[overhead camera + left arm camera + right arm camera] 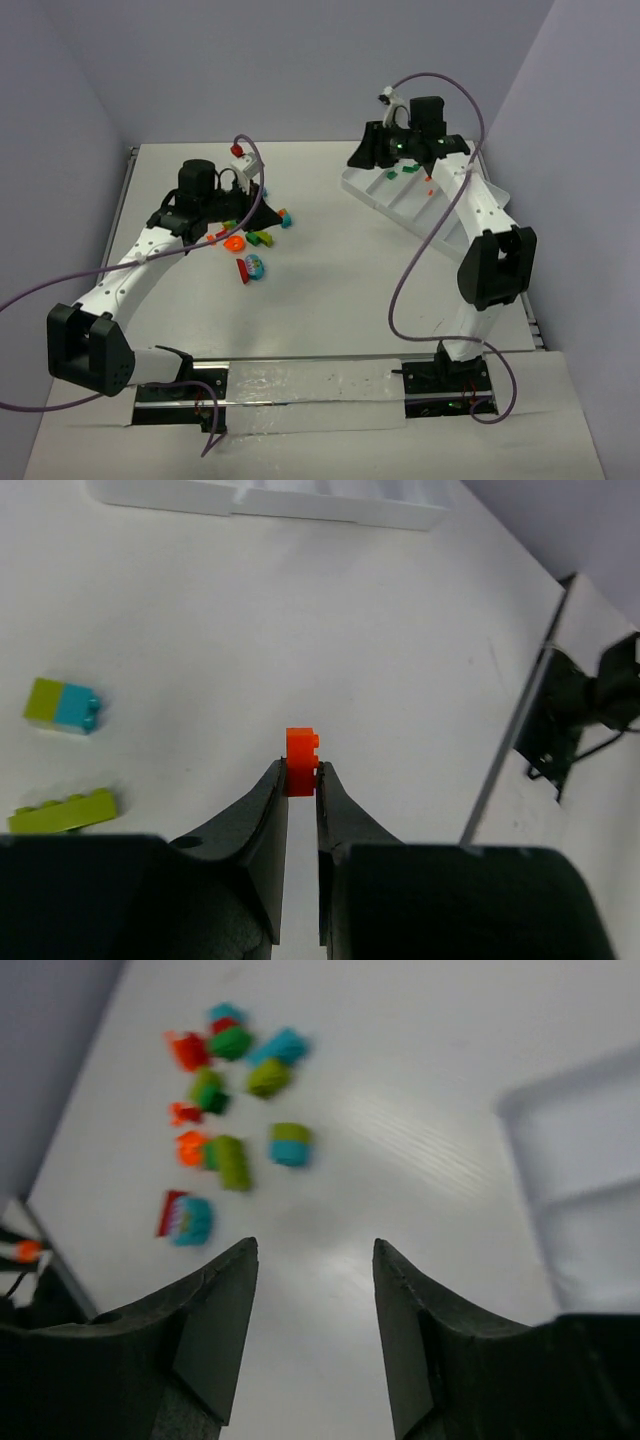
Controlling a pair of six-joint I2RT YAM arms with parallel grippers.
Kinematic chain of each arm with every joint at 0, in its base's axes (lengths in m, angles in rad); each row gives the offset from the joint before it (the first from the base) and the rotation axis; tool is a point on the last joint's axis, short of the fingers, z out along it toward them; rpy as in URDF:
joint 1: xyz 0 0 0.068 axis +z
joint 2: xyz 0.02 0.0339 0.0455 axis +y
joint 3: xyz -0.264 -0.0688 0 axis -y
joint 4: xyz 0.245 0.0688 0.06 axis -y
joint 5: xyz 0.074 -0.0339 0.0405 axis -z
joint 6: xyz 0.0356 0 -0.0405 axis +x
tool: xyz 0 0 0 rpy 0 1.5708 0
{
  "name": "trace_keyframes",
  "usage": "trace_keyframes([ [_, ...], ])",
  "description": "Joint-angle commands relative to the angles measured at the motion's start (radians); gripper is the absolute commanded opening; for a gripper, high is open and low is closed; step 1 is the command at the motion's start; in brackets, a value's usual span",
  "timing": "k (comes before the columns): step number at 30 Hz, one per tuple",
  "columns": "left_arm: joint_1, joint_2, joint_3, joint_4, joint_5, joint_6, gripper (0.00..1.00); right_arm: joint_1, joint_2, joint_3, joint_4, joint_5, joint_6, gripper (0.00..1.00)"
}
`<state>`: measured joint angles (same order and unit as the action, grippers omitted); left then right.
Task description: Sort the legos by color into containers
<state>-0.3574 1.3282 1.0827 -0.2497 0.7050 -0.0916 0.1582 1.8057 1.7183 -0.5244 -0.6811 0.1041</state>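
My left gripper (300,770) is shut on a small orange-red lego (301,755), pinched at the fingertips well above the table. In the top view this gripper (245,207) hovers over the pile of loose legos (255,240) at centre left. My right gripper (315,1250) stands open with nothing between its fingers. It hangs by the far end of the white tray of containers (400,207), which holds two green legos (392,174) and two orange ones (428,181). The right wrist view shows the lego pile (230,1100) far off and a tray corner (590,1160).
Beside my left fingers lie a yellow-green and cyan brick (62,706) and a long yellow-green brick (62,811). The tray's edge (300,502) runs along the top of the left wrist view. A red and cyan piece (250,267) lies nearest the arm bases.
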Motion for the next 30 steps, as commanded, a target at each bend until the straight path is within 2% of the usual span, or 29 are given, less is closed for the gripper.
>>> trace_keyframes([
  [1, 0.01, -0.053, -0.028, 0.055, 0.316, 0.052, 0.0, 0.093, -0.136, -0.135, 0.096, -0.264, 0.01, 0.52],
  [3, 0.015, -0.052, -0.036, 0.056, 0.399, 0.07, 0.01, 0.139, -0.168, -0.183, 0.152, -0.299, 0.02, 0.48],
  [6, 0.015, -0.052, -0.052, 0.094, 0.498, 0.031, 0.0, 0.219, -0.194, -0.193, 0.144, -0.353, -0.004, 0.44],
  [11, 0.017, -0.056, -0.043, 0.086, 0.542, 0.018, 0.0, 0.285, -0.209, -0.206, 0.091, -0.413, -0.052, 0.43],
  [19, 0.011, -0.066, -0.047, 0.036, 0.465, 0.063, 0.0, 0.355, -0.231, -0.252, 0.095, -0.41, 0.017, 0.45],
  [30, 0.001, -0.061, -0.04, 0.011, 0.469, 0.081, 0.01, 0.419, -0.229, -0.237, 0.06, -0.422, -0.042, 0.52],
])
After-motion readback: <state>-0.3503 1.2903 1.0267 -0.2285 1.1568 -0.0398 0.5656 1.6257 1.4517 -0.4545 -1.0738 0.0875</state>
